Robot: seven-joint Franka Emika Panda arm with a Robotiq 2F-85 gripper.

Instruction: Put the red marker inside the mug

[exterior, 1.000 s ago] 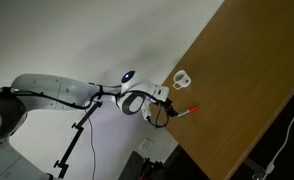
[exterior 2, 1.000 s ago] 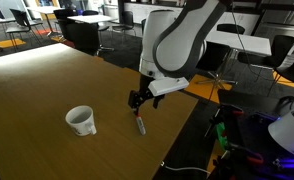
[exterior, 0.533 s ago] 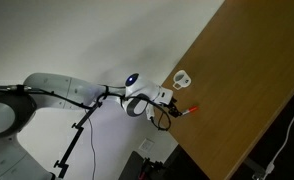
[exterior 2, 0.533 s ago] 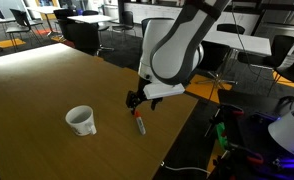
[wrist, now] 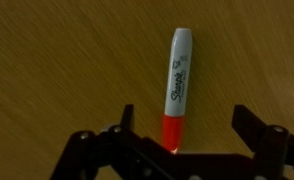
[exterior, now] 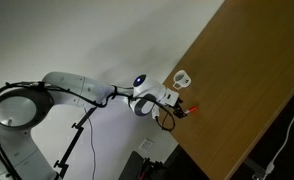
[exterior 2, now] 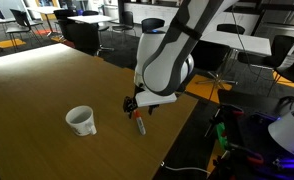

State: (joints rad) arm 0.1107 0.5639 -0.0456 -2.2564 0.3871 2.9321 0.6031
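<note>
While the marker (wrist: pixel 179 85) lies flat on the bare table (wrist: pixel 47 60) with nothing crowding it, a grasp from straight above is the plain choice, and the gripper (wrist: pixel 183 112) is set for exactly that: its jaws are spread wide, one finger on each side of the barrel, and neither touches it as far as the wrist view shows. The opening crosses the marker's length, so closing should pinch the round body across its narrow width and not push it along the wood. The fingers straddle the red end, while the white end with its black lettering points away from the wrist. Taken that far from the middle, the marker may droop at the free end when lifted. In an exterior view the gripper (exterior 2: pixel 137 106) hovers just over the marker (exterior 2: pixel 140 125) close to the table's near edge; whether the fingertips reach the wood I cannot tell. The mug (exterior 2: pixel 81 120) stands upright a short way off, mouth up and clear of the arm — well placed to receive the marker, though nothing is in it yet. In the exterior views the gripper (exterior: pixel 177 108) leaves much of the marker (exterior: pixel 192 109) in sight, with the mug (exterior: pixel 181 78) near. I judge this to be the lining-up step: lower a little, then close.
</note>
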